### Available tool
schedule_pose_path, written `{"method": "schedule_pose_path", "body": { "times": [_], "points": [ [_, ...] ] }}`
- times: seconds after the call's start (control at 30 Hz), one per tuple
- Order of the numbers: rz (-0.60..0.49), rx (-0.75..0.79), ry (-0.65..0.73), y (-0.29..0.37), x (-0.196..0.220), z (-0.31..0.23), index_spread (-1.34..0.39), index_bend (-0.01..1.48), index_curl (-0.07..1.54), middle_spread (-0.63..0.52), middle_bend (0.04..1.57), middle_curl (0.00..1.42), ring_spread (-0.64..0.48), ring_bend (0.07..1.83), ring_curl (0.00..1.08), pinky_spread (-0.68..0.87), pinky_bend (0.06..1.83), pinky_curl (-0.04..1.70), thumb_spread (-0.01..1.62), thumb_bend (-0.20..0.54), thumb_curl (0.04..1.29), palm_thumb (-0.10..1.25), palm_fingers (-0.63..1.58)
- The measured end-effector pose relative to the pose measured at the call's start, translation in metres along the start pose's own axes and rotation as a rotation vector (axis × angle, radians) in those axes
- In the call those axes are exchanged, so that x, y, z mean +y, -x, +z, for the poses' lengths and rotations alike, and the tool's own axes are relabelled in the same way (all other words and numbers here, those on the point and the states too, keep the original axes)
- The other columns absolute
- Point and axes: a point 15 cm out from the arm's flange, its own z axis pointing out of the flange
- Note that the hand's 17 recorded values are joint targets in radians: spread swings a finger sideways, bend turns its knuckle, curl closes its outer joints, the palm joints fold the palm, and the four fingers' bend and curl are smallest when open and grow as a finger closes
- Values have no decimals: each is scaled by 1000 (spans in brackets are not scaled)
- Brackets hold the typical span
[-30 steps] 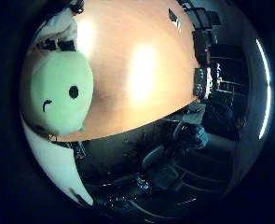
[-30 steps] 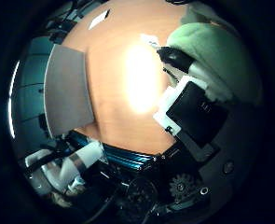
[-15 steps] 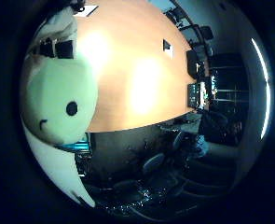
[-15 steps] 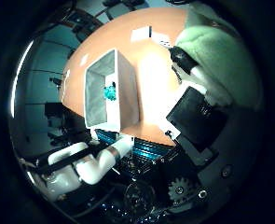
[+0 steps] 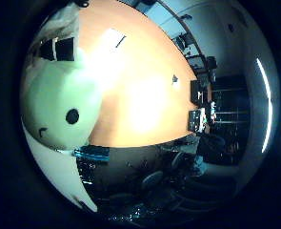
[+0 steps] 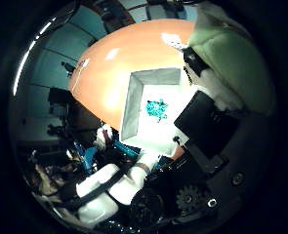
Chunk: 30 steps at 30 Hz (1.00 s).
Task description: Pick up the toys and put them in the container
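My right hand point(image 6: 210, 109) is curled round a pale green plush toy point(image 5: 59, 103) with a black eye and a smile, held close against the palm. The toy's green body also shows in the thumb side view point(image 6: 227, 47), beside the black and white fingers point(image 6: 195, 64). In the thumb side view a white rectangular container point(image 6: 133, 109) stands on the orange table point(image 6: 106, 66) below the hand. A small teal toy point(image 6: 157, 108) lies on its floor.
The orange table point(image 5: 145, 91) stretches away in the little finger side view, with small white papers point(image 5: 112, 39) on it. The table's edge and dark office furniture point(image 5: 199, 105) lie beyond. The white arm point(image 6: 106, 182) runs beside the container.
The camera has moved over the table: the container has come from the view's side to near its middle, and I see its inside and the teal toy. The plush stays in the hand.
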Motion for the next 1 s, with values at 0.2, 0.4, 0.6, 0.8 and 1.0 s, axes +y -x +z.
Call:
{"method": "schedule_pose_path", "body": {
  "times": [0.2,0.4,0.6,0.8,1.0],
  "points": [
    [-60,-27,-19,51,-17,-7,-322,954,1060,-208,1218,1025,-249,1345,828,-208,1227,1024,808,-17,780,1076,985],
    [-74,-34,-32,66,-20,-10,-325,946,1066,-210,1207,1030,-252,1333,835,-212,1209,1040,809,-19,785,1071,994],
    [-69,-30,-48,66,-21,-12,-334,897,1062,-216,1159,1020,-254,1338,824,-222,1167,1045,988,-37,682,925,979],
    [-72,-22,-59,65,-16,-18,-405,465,907,-253,998,889,-283,1205,694,-380,1025,905,1057,-42,447,680,706],
    [-83,-24,-48,66,-14,-17,-489,282,698,-268,787,749,-253,964,567,-170,804,824,1023,-32,350,582,277]
  ]
}}
